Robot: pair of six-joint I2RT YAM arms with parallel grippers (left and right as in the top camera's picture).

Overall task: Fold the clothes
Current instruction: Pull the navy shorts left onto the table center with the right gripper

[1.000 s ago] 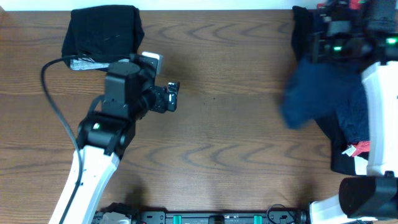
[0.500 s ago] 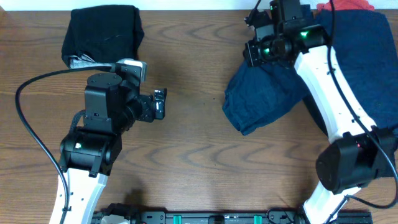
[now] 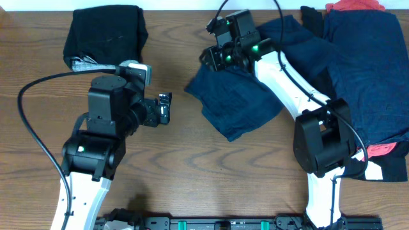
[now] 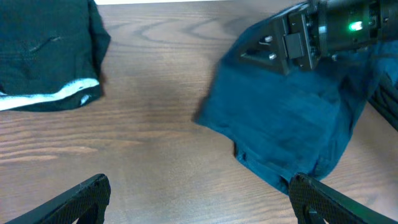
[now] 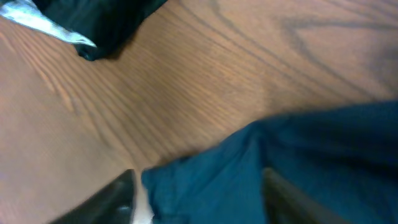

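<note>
Since folding needs open space, the navy shirt (image 3: 239,105) is laid on the table (image 3: 192,172) under the right gripper (image 5: 199,193), jaws parted over its edge; the left gripper (image 4: 199,190) is held spread, empty.

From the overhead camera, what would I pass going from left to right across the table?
Folded black garment → left gripper → navy shirt → clothes pile.
</note>
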